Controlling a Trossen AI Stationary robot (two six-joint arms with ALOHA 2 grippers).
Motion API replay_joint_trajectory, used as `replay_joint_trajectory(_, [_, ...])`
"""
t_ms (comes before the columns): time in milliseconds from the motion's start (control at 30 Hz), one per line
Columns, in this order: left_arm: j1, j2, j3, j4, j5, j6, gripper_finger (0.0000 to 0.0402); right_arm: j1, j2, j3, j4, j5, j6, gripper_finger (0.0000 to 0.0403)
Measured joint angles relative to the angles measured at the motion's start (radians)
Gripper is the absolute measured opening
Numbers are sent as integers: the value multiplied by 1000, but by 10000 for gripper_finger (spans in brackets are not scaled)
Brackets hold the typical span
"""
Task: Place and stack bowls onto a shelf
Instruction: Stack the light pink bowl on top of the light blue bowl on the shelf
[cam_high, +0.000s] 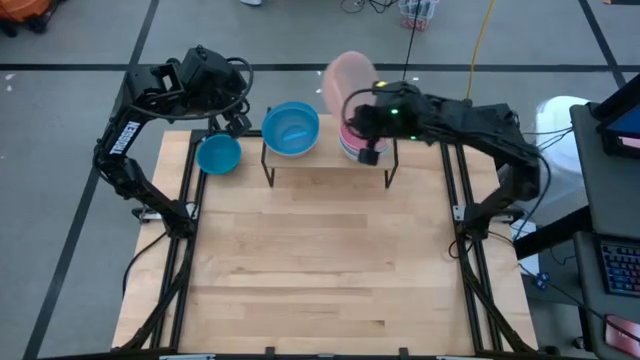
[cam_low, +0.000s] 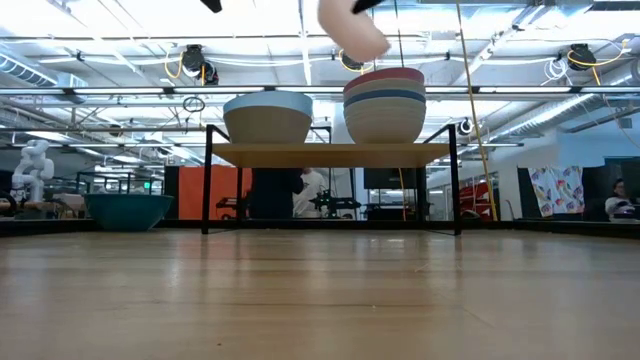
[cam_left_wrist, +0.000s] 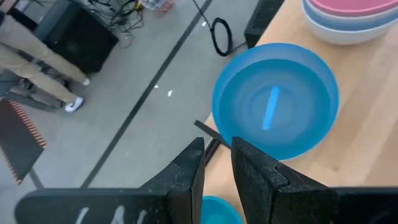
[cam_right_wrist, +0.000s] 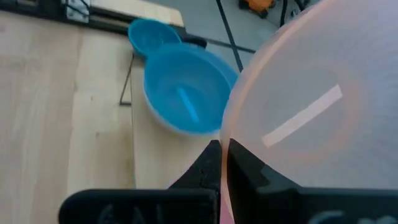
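A peach bowl (cam_high: 350, 78) (cam_low: 352, 28) is held tilted above the shelf's (cam_low: 330, 154) right end, over a stack of several bowls (cam_high: 347, 140) (cam_low: 385, 105) topped by a pink one. My right gripper (cam_high: 368, 152) (cam_right_wrist: 222, 152) is shut on the peach bowl (cam_right_wrist: 311, 106). A light blue bowl (cam_high: 291, 128) (cam_left_wrist: 277, 99) stands on the shelf's left half. A darker blue bowl (cam_high: 218, 155) (cam_low: 128, 210) rests on the table, left of the shelf. My left gripper (cam_high: 238, 122) (cam_left_wrist: 217, 155) hovers between these two, narrowly open and holding nothing. My right gripper pinches the peach bowl by its rim (cam_right_wrist: 233, 127), one finger on each face of the wall. The bowl is lifted clear and stands tilted almost on edge, rising above the fingers over the stack.
The shelf (cam_high: 328, 152) stands at the table's far edge on thin black legs (cam_high: 268, 175). The wide wooden tabletop (cam_high: 320, 260) lies in front of it. Black frame rails run along both sides. A person's legs (cam_left_wrist: 37, 74) show on the floor beyond the far edge.
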Motion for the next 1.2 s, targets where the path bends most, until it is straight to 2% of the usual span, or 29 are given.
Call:
replay_joint_trajectory(133, [4,-7,0,2,-22,-5,85,16,71,35,60,-6,-9,0])
replay_joint_trajectory(367, [12,-69,-1,45,-62,-50,85,12,156,47,174,-132,-29,0])
replay_joint_trajectory(533, [14,-118,0,66,-64,-60,85,-2,208,47,230,-161,-32,0])
replay_joint_trajectory(667, [13,-136,0,66,-63,-63,85,-24,244,47,239,-163,-32,0])
replay_joint_trajectory(867, [13,-137,0,65,-61,-63,85,-45,298,47,238,-264,-31,0])
replay_joint_trajectory(1200, [13,-136,0,64,-58,-49,85,-50,362,47,196,-266,-71,0])
